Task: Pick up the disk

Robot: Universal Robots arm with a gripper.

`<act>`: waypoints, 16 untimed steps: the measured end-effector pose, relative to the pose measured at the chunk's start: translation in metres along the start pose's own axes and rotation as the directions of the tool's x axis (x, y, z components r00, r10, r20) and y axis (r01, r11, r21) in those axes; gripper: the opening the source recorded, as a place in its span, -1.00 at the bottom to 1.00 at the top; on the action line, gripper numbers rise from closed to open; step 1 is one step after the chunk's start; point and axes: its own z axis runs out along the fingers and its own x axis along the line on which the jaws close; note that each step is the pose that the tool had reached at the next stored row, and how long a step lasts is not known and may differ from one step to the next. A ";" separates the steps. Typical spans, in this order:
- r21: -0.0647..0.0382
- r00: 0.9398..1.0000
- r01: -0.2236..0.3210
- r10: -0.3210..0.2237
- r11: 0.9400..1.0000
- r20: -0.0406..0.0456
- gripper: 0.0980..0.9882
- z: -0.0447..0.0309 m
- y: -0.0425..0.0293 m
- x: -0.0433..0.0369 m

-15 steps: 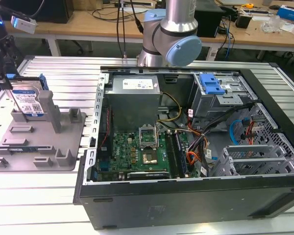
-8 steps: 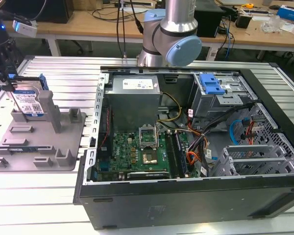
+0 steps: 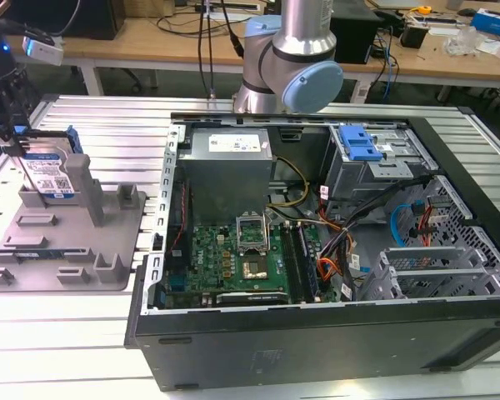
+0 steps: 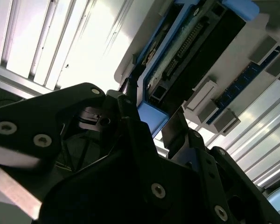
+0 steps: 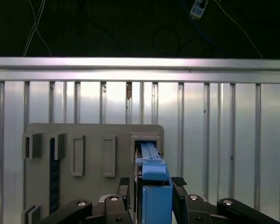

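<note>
gripper [image 5: 151, 186] sits down over the disk [image 5: 154, 205], a finger pad [image 5: 178, 184] on each broad face and flush against it in the first wrist view, so i read that as clamped on the disk. the disk stands on edge in a slot of the grey fixture plate [image 3: 108, 250], lower end seated as far as the exterior view shows.

now the danger. the bite looks shallow, up near the top edge by the blue side rail [image 4: 151, 116], so the drive could pivot or slide between the pads. pull it off vertical and the lower edge may bind on the slot walls, and a loose plate could come up with it. the tall grey post [image 3: 85, 187] stands just beside the disk on the exterior view's right, so any drift that way risks a knock.

room to move: straight up is open. bare slotted aluminium table [image 3: 108, 125] lies around the plate, with the open pc case [image 3: 317, 342] well apart toward the exterior view's right.
</note>
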 end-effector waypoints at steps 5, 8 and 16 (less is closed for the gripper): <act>0.000 1.000 -0.009 0.009 1.000 0.000 -0.16 0.0009 0.0000 0.0000; 0.000 1.000 -0.009 0.009 1.000 0.000 -0.16 0.0011 0.0000 0.0001; 0.000 1.000 -0.009 0.009 1.000 0.000 -0.16 0.0026 -0.0001 0.0009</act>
